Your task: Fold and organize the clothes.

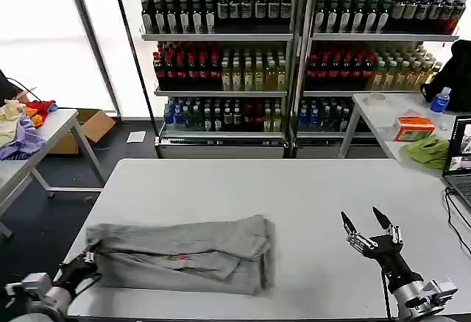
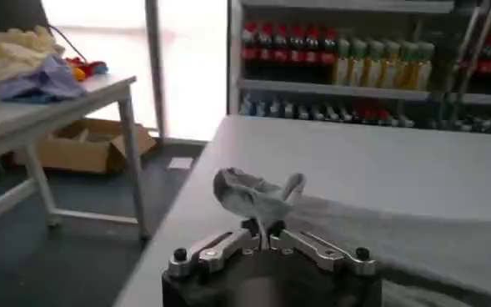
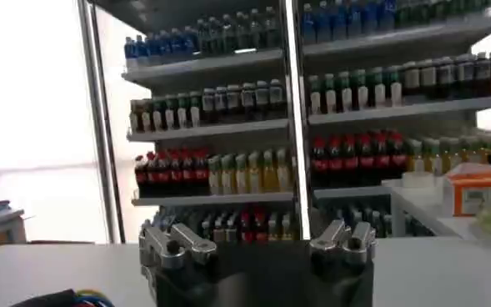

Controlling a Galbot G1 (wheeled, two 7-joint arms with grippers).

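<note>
grey shirt (image 1: 180, 254), left pincer (image 1: 87, 262) pinching corner

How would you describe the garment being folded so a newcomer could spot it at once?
On the large white table in front of the drink shelves, near its front left edge, lies a light grey shirt, partly folded. The left gripper pinches its left end. It is the table's sole cloth, with a small multicoloured print.
</note>
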